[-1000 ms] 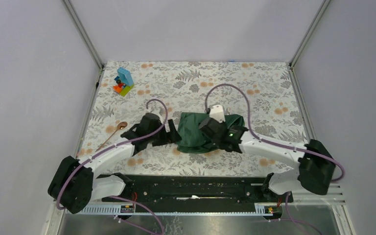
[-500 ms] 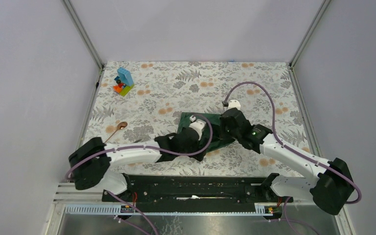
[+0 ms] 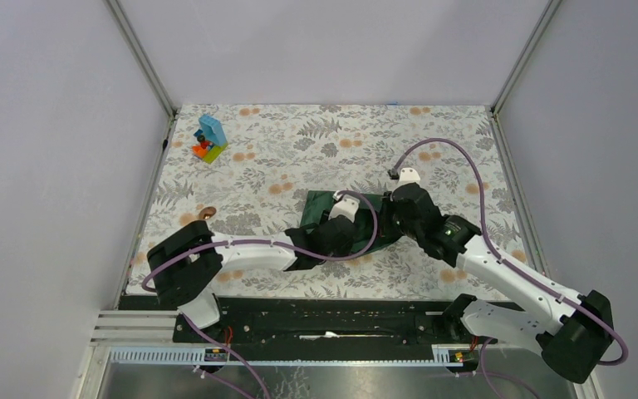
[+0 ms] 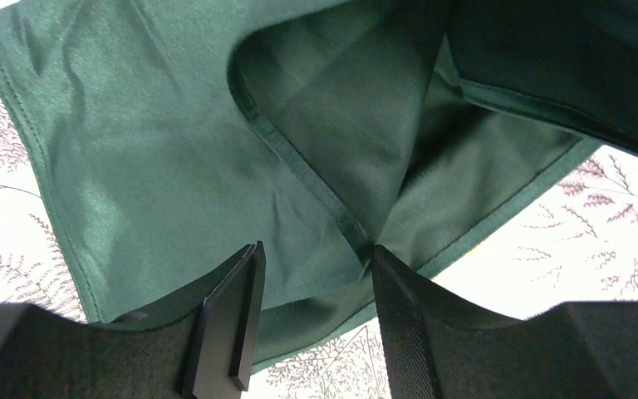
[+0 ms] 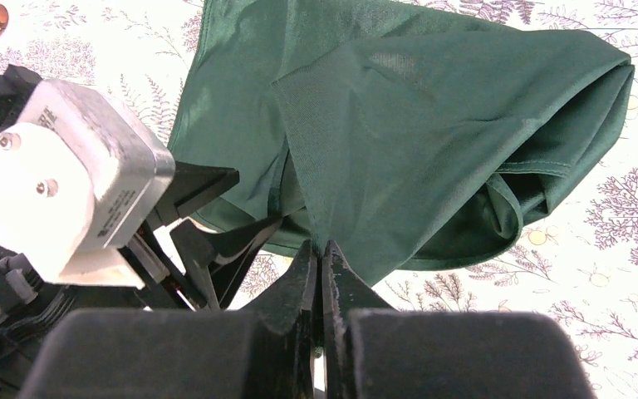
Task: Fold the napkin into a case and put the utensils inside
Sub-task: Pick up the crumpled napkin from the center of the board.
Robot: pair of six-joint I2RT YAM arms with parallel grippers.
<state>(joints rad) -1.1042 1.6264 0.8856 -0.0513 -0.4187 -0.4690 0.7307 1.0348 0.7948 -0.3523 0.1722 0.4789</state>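
— Where's the dark green soft cloth napkin?
— Rumpled, just ahead of both; the right fingers are pinched shut on a corner of it.
— And the left fingers?
— Spread apart, straddling its hemmed edge.

Centre frame in the overhead view, the napkin is largely covered where the left arm and right arm meet; only its upper-left corner and a lower-right strip show. Left of centre, the spoon shows just its bowl, its handle hidden behind the left arm. In the right wrist view the upper-left corner clips that bowl. In the left wrist view the napkin runs off the top edge. The blocks, upper left, are small but can be told apart by colour.
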